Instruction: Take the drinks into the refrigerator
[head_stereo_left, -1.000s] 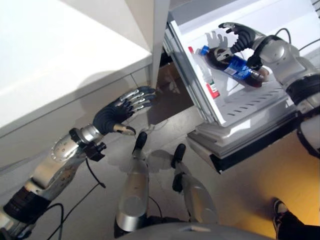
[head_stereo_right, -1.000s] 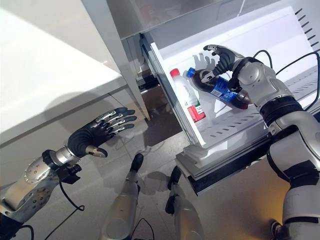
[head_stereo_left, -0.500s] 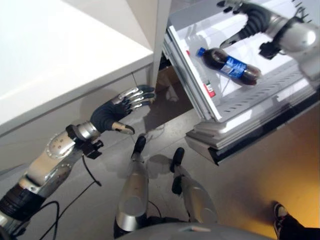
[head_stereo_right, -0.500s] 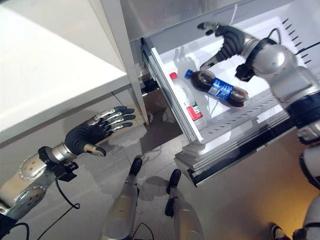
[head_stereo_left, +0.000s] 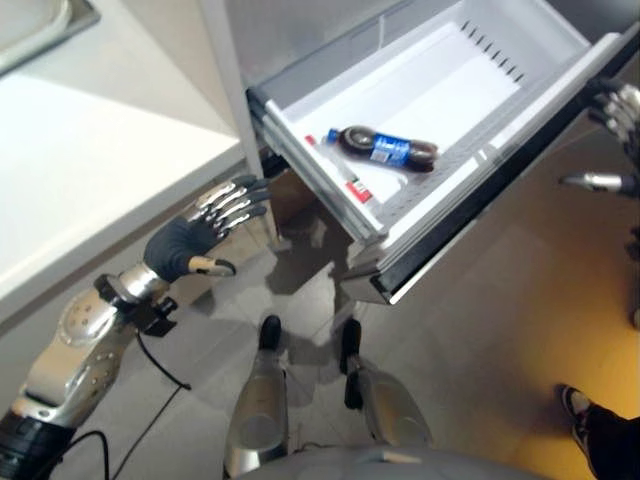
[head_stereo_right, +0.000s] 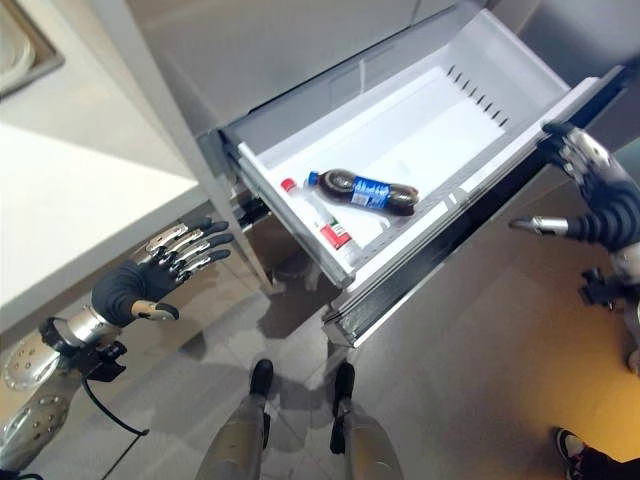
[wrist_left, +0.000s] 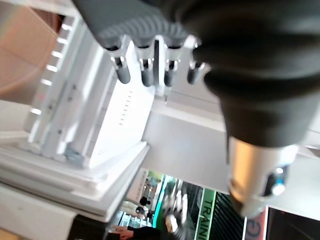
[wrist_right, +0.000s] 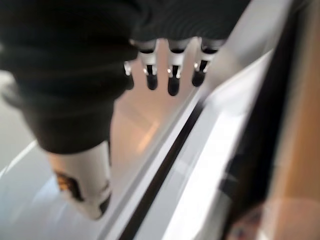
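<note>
Withdrawn from the cola bottle (head_stereo_right: 362, 191) lying in the drawer (head_stereo_right: 505, 75), right hand (head_stereo_right: 598, 205) and left hand (head_stereo_left: 190, 234) hang open.

Glossy white plastic drawer (head_stereo_right: 440, 120); shiny clear plastic cola bottle (head_stereo_right: 362, 191); matt grey floor (head_stereo_right: 480, 380).

Open drawer: wide free room at the back, two bottles crowding the front.

The refrigerator drawer (head_stereo_right: 470, 75) stands pulled out, and its white floor is bare from the middle to the rear wall, open from above. A cola bottle (head_stereo_right: 362, 191) lies on its side near the front wall, with a clear bottle (head_stereo_right: 318, 221) lying just beside it. The left hand (head_stereo_right: 150, 272), fingers spread, hangs in open air beside the white counter (head_stereo_left: 70, 190); the right hand (head_stereo_right: 598, 205), fingers straight, is outside the drawer's front edge.
</note>
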